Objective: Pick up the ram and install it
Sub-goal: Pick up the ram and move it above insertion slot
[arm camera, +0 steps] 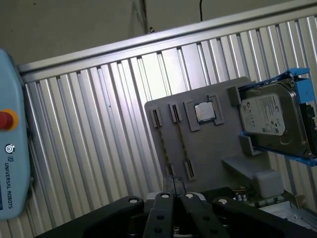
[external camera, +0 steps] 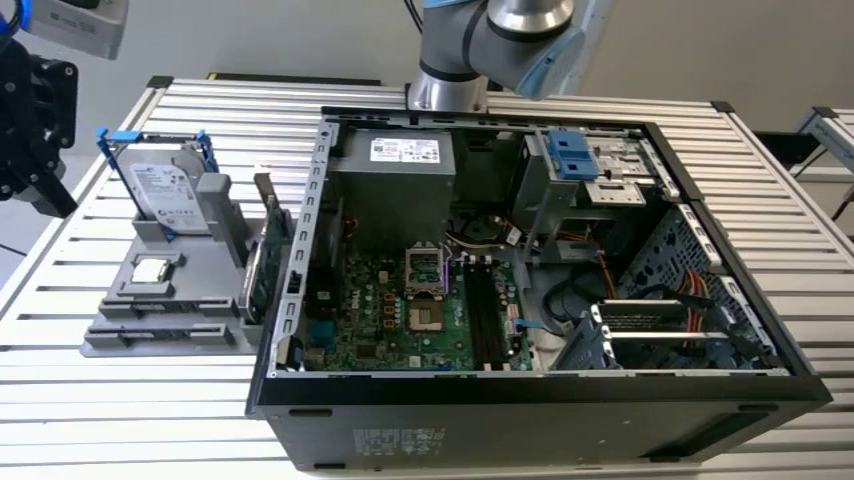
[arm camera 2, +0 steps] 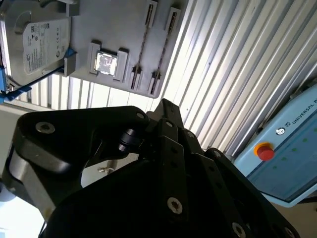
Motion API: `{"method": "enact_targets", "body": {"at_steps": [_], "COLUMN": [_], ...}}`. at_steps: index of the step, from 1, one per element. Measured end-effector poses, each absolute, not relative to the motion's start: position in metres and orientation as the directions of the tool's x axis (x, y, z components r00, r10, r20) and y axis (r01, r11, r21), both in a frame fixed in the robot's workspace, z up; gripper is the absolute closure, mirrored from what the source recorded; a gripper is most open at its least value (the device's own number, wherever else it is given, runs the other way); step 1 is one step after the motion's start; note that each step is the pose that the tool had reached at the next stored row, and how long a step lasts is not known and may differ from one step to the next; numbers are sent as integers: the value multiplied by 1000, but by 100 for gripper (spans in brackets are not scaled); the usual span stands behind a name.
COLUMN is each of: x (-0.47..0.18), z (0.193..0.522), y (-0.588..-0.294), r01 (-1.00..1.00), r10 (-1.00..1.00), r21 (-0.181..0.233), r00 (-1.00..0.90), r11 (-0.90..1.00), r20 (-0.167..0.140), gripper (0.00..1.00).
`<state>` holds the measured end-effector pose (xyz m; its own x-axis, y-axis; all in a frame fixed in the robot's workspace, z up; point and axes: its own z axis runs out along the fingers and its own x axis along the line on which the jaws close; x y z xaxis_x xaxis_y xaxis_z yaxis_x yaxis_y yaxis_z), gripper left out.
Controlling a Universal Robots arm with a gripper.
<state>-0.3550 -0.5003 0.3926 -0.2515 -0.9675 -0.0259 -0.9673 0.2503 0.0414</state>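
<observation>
The ram (external camera: 256, 278) is standing on edge in the grey holder (external camera: 134, 335), beside the case (external camera: 534, 420). The gripper (arm camera: 174, 194) is hanging above the holder, jaws pressed together and empty. The ram is looking light, thin and fragile, so I would be pinching its flat sides gently.

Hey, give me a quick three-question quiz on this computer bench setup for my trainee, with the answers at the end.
1. True or false: the pincer is inside the case.
2. What lies next to the drive on the holder? A) a chip B) a fan C) a screwdriver
3. Fill in: the drive's bracket is ___.

Key
1. False: it hangs at the exterior view's left edge, apart from the case.
2. A.
3. Blue.
</observation>
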Motion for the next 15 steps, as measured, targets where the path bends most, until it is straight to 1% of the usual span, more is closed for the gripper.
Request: {"method": "enact_targets", "body": {"at_steps": [6,15], "x": [-355,-355], "z": [393,392], "y": [-500,-500], "r01": [-973,-991], "r10": [-973,-991], "r21": [34,13], "r00": [-230,-132], "r11": [229,131], "r20": [-28,-32], "gripper": [100,100]}}
